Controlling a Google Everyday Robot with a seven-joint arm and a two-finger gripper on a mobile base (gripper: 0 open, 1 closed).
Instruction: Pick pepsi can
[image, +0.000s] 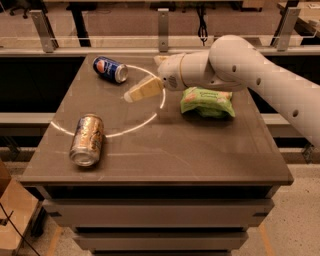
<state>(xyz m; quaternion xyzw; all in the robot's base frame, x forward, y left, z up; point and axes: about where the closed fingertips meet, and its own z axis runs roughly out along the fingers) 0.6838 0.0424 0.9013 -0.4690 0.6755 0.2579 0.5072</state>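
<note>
The pepsi can (110, 69), dark blue with a red-white-blue logo, lies on its side at the far left of the brown table (165, 150). My gripper (143, 80) hangs just above the table, a short way right of the can and apart from it. Its cream fingers (144, 90) point left toward the can and stand open with nothing between them. The white arm (250, 70) reaches in from the right.
A gold can (87, 139) lies on its side at the front left. A green snack bag (207, 101) lies under the arm at the right. A bright ring of light crosses the tabletop. A rail with posts runs behind the table.
</note>
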